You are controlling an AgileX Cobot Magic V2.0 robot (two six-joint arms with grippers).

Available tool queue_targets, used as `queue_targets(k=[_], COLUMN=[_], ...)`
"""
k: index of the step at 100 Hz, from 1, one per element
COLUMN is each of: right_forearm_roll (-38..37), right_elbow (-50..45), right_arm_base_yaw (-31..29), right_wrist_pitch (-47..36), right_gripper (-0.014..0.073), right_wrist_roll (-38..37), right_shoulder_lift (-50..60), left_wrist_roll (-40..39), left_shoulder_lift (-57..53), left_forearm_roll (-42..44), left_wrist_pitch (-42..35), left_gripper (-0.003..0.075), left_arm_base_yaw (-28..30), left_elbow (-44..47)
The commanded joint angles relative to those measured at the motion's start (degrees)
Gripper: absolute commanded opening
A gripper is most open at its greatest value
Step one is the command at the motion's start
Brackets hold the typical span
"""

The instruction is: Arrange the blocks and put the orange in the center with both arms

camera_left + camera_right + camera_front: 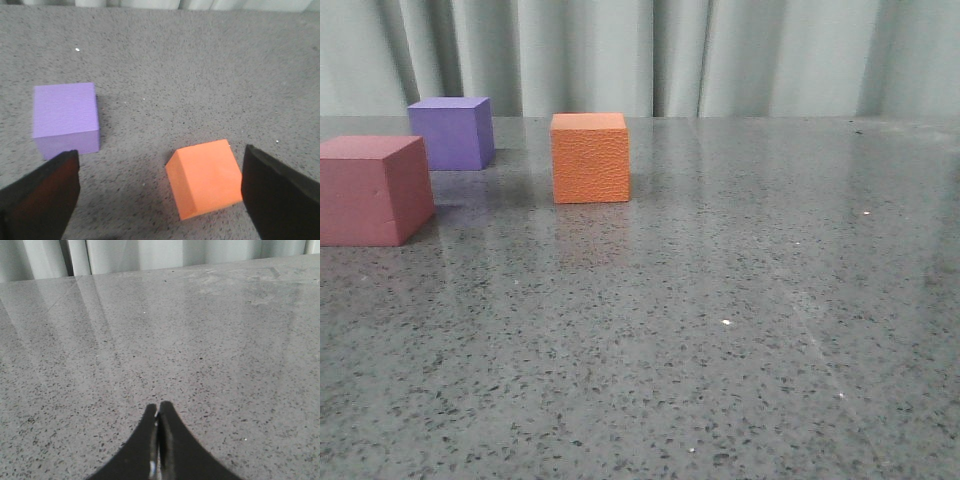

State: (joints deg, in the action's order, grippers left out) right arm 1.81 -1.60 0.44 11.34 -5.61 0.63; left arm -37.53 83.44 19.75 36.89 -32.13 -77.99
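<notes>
Three foam blocks stand on the left half of the table. The pink-red block (370, 190) is nearest at the left edge, the purple block (450, 133) is behind it, and the orange (590, 157) stands to their right. My left gripper (160, 197) is open above the table. The orange (205, 177) lies between its fingers, close to one finger (280, 195); the purple block (65, 119) sits beyond the other finger (42, 200). My right gripper (159, 410) is shut with nothing in it, over bare table. Neither arm shows in the front view.
The table (740, 330) is grey speckled stone with a glossy top. A pale curtain (640, 55) hangs along its far edge. No blocks show in the right wrist view.
</notes>
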Motion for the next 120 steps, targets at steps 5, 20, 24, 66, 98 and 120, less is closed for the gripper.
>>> queue_targets(k=[5, 20, 24, 66, 98, 120], right_forearm_roll=[0.21, 0.21, 0.21, 0.21, 0.21, 0.21], right_elbow=[0.81, 0.81, 0.81, 0.81, 0.81, 0.81], right_arm_base_yaw=[-0.2, -0.2, -0.2, -0.2, -0.2, -0.2], right_wrist_pitch=[-4.91, -4.91, -4.91, -4.91, -4.91, -4.91], right_gripper=[-0.0067, -0.0067, -0.0067, -0.0067, -0.0067, -0.0067], right_wrist_roll=[0.52, 0.52, 0.52, 0.52, 0.52, 0.52], right_shoulder_lift=[1.19, 1.19, 1.19, 1.19, 1.19, 1.19], left_wrist_roll=[-11.71, -15.4, -15.53, -15.41, -17.15, -17.42], left_shoulder_lift=[5.4, 11.42, 12.69, 14.68, 16.13, 19.03], left_forearm_roll=[10.87, 12.83, 12.51, 13.05, 12.82, 12.64], left_wrist_pitch=[1.86, 3.21, 3.6, 2.89, 4.13, 6.19], left_gripper=[0.0609, 0.0609, 0.0609, 0.0609, 0.0609, 0.0609], left_arm_base_yaw=[-4.3, -6.15, -6.4, -7.22, -8.44, -8.58], left_elbow=[-7.82, -13.25, -14.13, -15.02, -15.02, -15.02])
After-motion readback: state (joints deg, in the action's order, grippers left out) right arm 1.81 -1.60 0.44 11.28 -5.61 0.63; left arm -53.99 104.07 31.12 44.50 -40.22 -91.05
